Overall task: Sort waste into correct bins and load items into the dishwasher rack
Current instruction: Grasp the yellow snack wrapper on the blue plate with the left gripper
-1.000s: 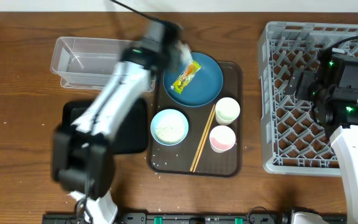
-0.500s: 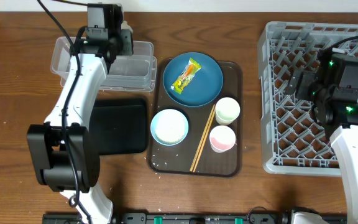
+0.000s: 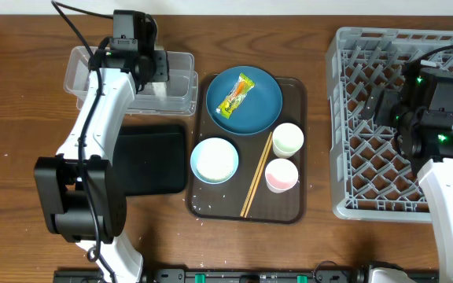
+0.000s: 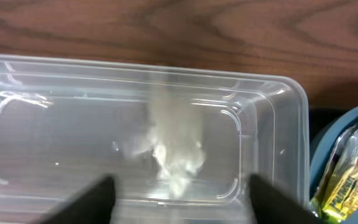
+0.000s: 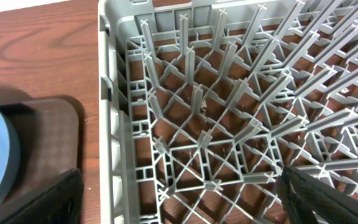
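Observation:
My left gripper [image 3: 152, 69] hangs open over the right end of the clear tub [image 3: 93, 75]. In the left wrist view a crumpled white tissue [image 4: 176, 155], blurred, is falling into the clear tub [image 4: 55, 124], beyond the left gripper [image 4: 182, 190]. The snack wrapper [image 3: 236, 94] rests on the dark-blue dish [image 3: 258, 110]. Below are the pale-blue bowl [image 3: 214, 159] holding rice, the green cup [image 3: 287, 140], the pink cup [image 3: 281, 174] and the chopsticks [image 3: 256, 177]. My right gripper [image 3: 377, 106] stands open and empty over the grey rack's [image 3: 352, 196] left side, seen also as the right gripper [image 5: 182, 193].
The dishes sit on a brown serving tray [image 3: 293, 206]. A black tray [image 3: 152, 159] lies left of it, below the tub. A few rice grains dot the wood [image 3: 14, 149] at the left. The rack's pegs [image 5: 191, 118] stand upright under the right wrist.
The left arm swung from the dark-blue dish to the clear tub with the tissue, then opened its jaws and the tissue is dropping in. The right arm has not moved.

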Action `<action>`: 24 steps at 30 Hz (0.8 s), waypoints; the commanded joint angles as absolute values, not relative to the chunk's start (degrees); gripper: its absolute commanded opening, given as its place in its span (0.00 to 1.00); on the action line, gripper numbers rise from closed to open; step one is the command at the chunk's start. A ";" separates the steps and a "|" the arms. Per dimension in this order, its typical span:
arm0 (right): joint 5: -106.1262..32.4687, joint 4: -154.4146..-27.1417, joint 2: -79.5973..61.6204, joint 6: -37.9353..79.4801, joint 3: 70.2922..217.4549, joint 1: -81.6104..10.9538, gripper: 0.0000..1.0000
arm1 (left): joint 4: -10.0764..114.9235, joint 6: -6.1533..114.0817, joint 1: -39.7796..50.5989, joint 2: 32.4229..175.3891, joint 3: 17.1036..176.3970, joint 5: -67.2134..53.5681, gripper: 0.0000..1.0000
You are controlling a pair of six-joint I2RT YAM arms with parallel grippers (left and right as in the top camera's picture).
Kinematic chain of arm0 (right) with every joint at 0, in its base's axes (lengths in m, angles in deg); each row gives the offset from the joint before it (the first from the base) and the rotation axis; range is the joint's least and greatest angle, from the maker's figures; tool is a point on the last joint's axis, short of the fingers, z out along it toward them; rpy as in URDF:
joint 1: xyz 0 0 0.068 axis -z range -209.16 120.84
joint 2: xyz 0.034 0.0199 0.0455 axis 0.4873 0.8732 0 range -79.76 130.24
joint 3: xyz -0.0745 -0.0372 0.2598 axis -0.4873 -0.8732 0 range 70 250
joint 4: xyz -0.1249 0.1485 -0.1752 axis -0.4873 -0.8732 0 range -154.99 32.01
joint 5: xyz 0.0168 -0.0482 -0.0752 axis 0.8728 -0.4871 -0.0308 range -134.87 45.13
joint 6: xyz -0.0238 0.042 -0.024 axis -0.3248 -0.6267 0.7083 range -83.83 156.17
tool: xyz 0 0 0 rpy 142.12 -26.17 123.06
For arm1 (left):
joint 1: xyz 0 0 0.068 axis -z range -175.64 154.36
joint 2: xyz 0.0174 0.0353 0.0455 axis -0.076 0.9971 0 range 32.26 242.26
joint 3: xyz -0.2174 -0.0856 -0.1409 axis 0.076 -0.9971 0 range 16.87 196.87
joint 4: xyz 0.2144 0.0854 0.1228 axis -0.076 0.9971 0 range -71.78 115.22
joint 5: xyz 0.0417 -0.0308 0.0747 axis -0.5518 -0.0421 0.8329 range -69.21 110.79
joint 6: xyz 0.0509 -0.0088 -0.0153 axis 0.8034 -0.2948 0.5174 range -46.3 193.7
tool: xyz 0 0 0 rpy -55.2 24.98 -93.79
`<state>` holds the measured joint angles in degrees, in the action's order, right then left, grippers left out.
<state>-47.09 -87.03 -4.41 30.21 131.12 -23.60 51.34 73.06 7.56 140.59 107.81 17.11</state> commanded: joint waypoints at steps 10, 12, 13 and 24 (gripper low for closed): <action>-46.98 -86.72 -5.17 29.34 132.34 -23.34 0.98 | 47.23 73.36 12.76 140.70 107.07 6.49 0.90; -46.98 -86.70 -5.17 29.34 132.34 -23.34 0.98 | 47.25 75.85 15.39 140.77 107.04 7.12 0.91; -46.98 -86.66 -5.17 29.34 132.34 -23.34 0.98 | 47.25 76.68 17.03 140.90 107.04 8.61 0.92; -46.98 -86.46 -5.17 29.34 132.34 -23.34 0.98 | 46.84 77.80 26.38 147.78 107.04 13.37 0.96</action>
